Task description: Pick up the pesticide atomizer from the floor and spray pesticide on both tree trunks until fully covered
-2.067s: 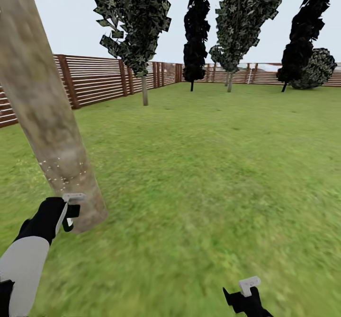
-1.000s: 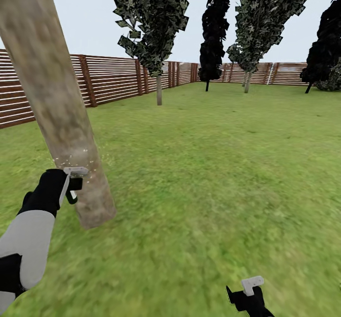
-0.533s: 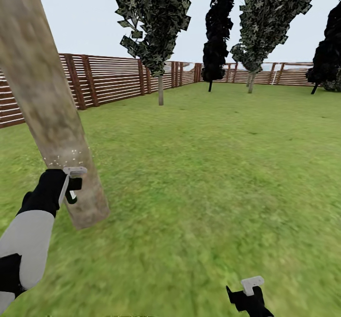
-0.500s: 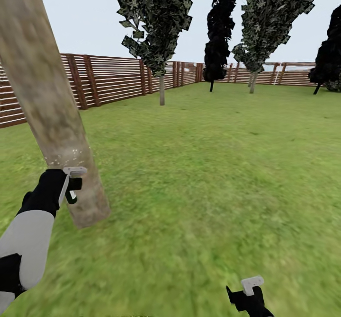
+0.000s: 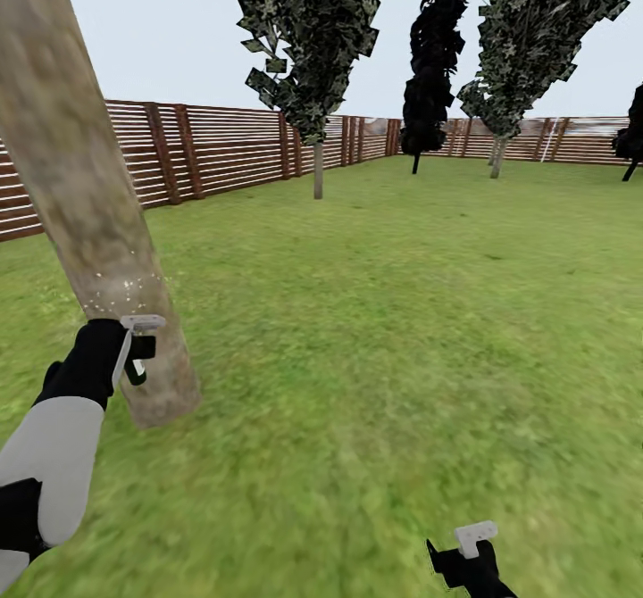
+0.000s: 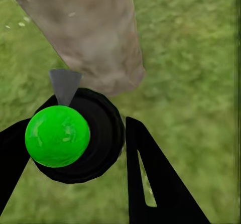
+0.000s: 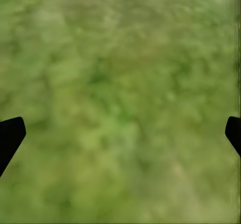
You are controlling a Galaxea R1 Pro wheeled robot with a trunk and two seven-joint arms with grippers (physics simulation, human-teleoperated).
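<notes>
Leaning across the left side of the head view, a thick mottled tree trunk (image 5: 85, 196) rises from the grass lawn (image 5: 384, 312), with pale specks of spray dotting its bark at middle height. The left gripper (image 5: 134, 348), at the lower left of the frame, sits just beside the trunk; its black fingers (image 6: 150, 179) are clamped around the pesticide atomizer (image 6: 75, 136), a black sprayer with a bright green round top and a grey nozzle aimed at the trunk. The right gripper (image 5: 469, 553) hangs at the bottom edge over bare grass, jaws spread wide, holding nothing. A brown slatted fence (image 5: 223, 147) and dark cypress-like trees (image 5: 433, 53) line the upper frame
</notes>
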